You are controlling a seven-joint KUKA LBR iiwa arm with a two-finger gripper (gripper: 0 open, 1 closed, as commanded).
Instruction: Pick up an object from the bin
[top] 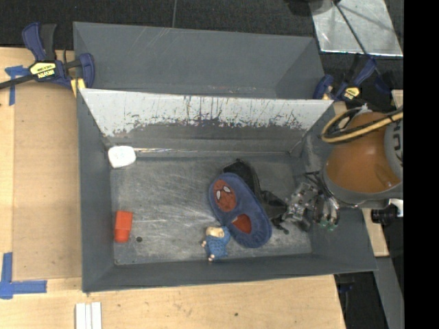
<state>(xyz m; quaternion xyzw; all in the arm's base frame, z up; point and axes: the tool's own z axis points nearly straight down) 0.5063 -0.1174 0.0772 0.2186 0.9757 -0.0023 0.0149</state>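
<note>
My gripper [306,208] hangs low at the right end of the bin, just right of a blue slipper [248,229] that has a red spider-face patch on it. The slipper lies slantwise in the middle of the floor. A black thing [244,173] sticks out from behind the slipper's far end and trails toward the gripper. A small figure in blue with a pale head [216,242] lies at the slipper's near left side. Nothing shows in the gripper's grasp.
An orange block [123,226] rests near the bin's left wall at the front. A white rounded lump [122,157] sits in the back left corner. The arm's orange cover stands above the right wall.
</note>
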